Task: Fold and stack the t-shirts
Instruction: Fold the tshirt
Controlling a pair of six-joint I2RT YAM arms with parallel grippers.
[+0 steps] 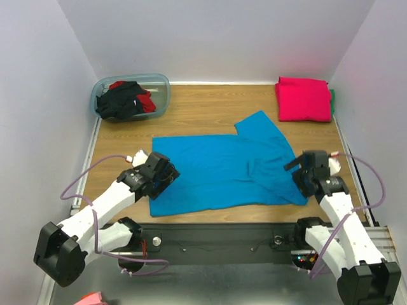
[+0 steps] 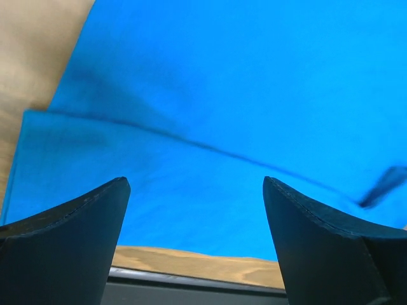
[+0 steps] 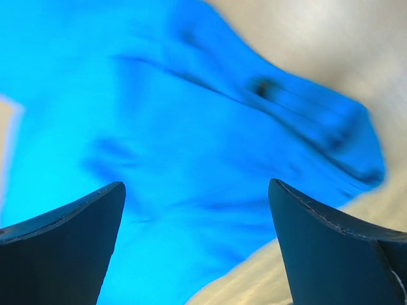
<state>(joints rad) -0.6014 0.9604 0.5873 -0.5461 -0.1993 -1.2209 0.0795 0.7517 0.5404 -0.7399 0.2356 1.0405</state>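
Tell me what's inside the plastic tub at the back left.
A crumpled black shirt fills most of the tub, with a red shirt showing beside and behind it. The cloth covers the bottom, so whether anything lies beneath them cannot be seen.

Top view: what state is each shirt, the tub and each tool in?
Blue shirt: lying spread out.
Pink shirt: folded, far right corner.
Black and red shirts: bunched in tub.
Tub: holds those shirts.
Left tool: open, above blue shirt.
Right tool: open, above blue shirt.

wood table (image 1: 203,117), turquoise tee (image 1: 222,171) spread mid, pink tee (image 1: 304,98) folded, tub (image 1: 163,95)
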